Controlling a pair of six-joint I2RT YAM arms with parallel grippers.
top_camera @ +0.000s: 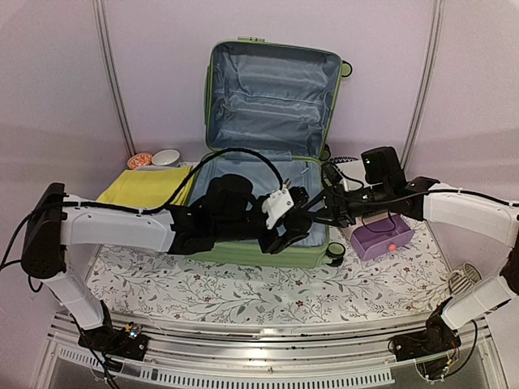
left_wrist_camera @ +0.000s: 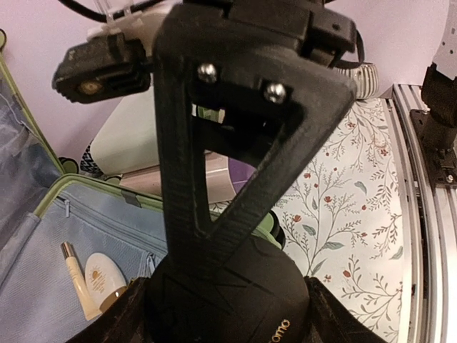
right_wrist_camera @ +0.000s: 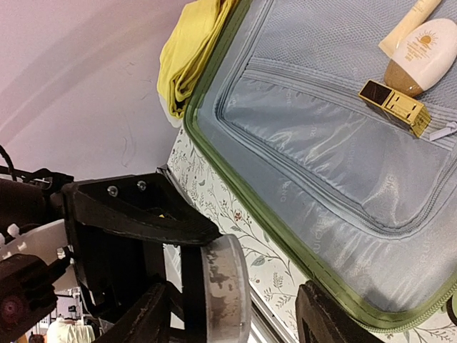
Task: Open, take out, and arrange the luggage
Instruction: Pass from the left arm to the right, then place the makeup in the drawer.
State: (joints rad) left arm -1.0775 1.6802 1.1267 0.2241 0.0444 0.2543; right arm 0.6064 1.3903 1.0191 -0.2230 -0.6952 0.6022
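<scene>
The light-green luggage (top_camera: 272,89) lies open, lid upright against the back wall, grey-blue lining showing. Both grippers meet over its front right corner. My left gripper (top_camera: 289,224) is shut on a round black compact (left_wrist_camera: 235,286) with gold lettering. In the right wrist view the compact shows edge-on with a clear, powdery rim (right_wrist_camera: 227,286). My right gripper (top_camera: 315,214) is open, its fingers on either side of the compact with a gap on one side. A cream tube (left_wrist_camera: 75,279), a white bottle (right_wrist_camera: 427,44) and a gold-black case (right_wrist_camera: 394,106) lie in the luggage (right_wrist_camera: 321,150).
A folded yellow cloth (top_camera: 146,186) lies left of the luggage, with two small bowls (top_camera: 166,157) behind it. A purple box (top_camera: 381,237) stands to the right. A white striped cup lies at the right edge. A floral cloth (top_camera: 211,292) covers the table.
</scene>
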